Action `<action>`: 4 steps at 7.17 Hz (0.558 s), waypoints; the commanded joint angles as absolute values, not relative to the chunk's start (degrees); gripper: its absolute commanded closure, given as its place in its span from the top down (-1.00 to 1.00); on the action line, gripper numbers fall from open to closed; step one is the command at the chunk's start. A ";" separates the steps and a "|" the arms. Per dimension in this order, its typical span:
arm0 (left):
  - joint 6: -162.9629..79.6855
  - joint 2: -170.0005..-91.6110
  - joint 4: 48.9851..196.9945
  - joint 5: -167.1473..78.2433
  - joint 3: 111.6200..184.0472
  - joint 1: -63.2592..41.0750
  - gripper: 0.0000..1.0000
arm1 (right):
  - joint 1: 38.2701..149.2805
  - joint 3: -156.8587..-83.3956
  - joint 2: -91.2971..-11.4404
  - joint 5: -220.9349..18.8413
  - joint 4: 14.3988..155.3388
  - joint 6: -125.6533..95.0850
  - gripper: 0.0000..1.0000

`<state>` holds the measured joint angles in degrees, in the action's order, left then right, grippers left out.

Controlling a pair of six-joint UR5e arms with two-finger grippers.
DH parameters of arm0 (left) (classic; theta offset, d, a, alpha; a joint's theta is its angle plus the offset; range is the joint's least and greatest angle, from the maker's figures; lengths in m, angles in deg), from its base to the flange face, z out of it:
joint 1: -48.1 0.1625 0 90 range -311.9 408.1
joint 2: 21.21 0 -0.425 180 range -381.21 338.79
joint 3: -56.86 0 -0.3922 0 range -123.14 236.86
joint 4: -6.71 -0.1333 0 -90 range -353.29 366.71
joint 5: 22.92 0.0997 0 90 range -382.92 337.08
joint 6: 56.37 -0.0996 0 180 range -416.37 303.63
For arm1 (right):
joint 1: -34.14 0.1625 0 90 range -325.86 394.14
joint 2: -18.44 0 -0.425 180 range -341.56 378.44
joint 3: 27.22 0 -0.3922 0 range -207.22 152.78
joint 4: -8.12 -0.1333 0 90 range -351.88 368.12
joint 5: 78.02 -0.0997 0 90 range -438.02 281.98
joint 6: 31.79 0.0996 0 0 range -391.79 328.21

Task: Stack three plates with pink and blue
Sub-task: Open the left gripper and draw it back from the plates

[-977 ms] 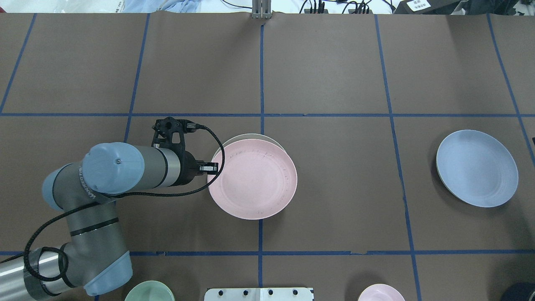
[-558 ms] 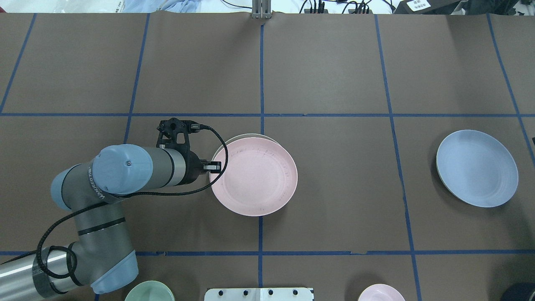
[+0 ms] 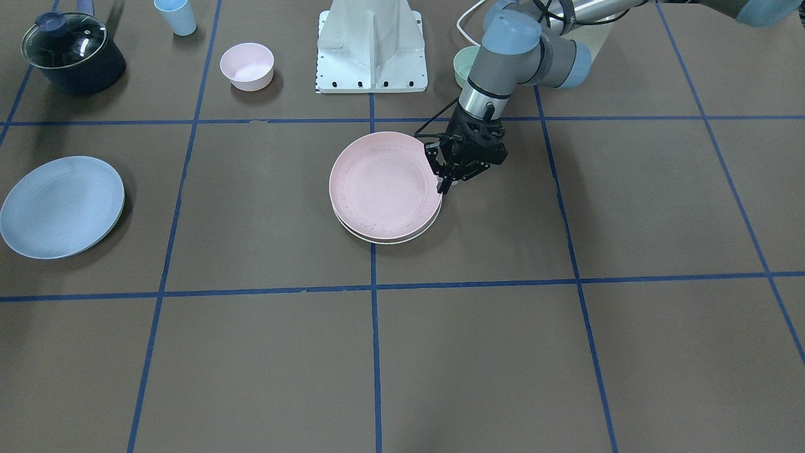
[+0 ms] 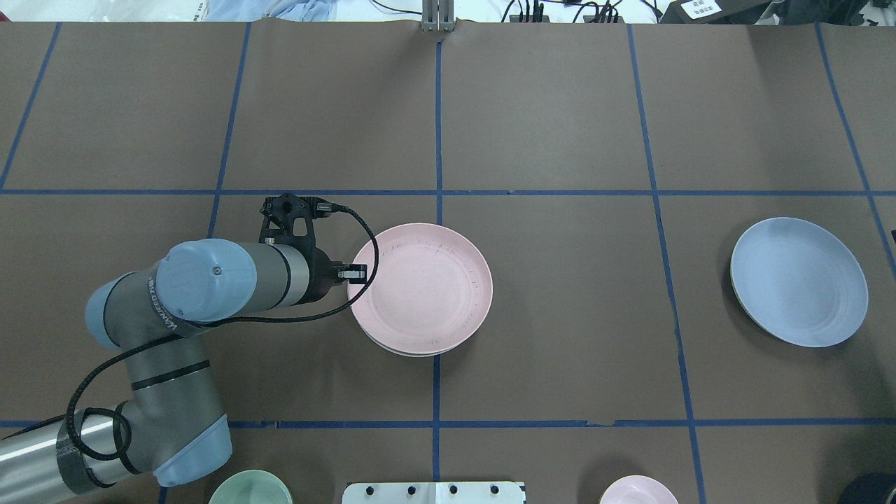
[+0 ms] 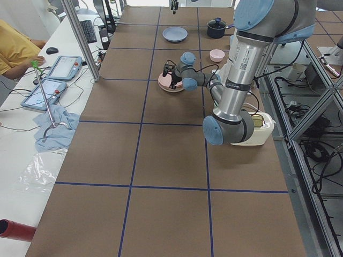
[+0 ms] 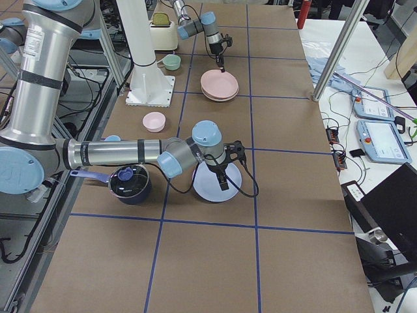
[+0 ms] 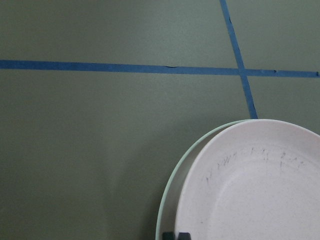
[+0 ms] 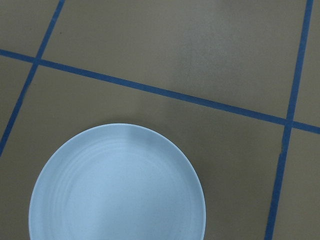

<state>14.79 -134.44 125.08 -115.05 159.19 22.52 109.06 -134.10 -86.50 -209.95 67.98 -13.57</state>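
The pale pink plate [image 4: 420, 287] lies on the cream-white plate [image 4: 420, 354] at the table's middle, slightly offset, so cream rim shows on the near side. Both show in the front view, pink [image 3: 385, 185] over cream [image 3: 390, 239]. My left gripper [image 4: 355, 273] is shut on the pink plate's left rim; its fingertips [image 7: 176, 235] sit at the rim in the left wrist view. The light blue plate [image 4: 798, 280] lies alone at the right. My right gripper [image 6: 223, 181] shows in the exterior right view, over the blue plate [image 6: 208, 189]; I cannot tell if it is open.
A mint-green bowl [image 3: 465, 63], a small pink bowl [image 3: 246, 65], a dark lidded pot [image 3: 72, 53] and a light blue cup [image 3: 176, 16] stand along the robot's edge beside the white base plate [image 3: 372, 44]. Blue tape lines grid the brown table.
My left gripper and the pink plate have shifted toward the table's far side. The cream rim, earlier showing on the far side, now shows on the near side.
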 commanded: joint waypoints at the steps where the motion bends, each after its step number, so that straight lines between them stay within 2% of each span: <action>1: 7.94 -134.07 124.75 -116.24 160.91 19.65 1.00 | 109.11 -133.83 -86.50 -209.43 67.98 -13.50 1.00; 4: -11.83 -127.93 124.66 -125.19 166.19 11.14 1.00 | 105.89 -132.69 -88.34 -204.53 67.89 -7.02 0.99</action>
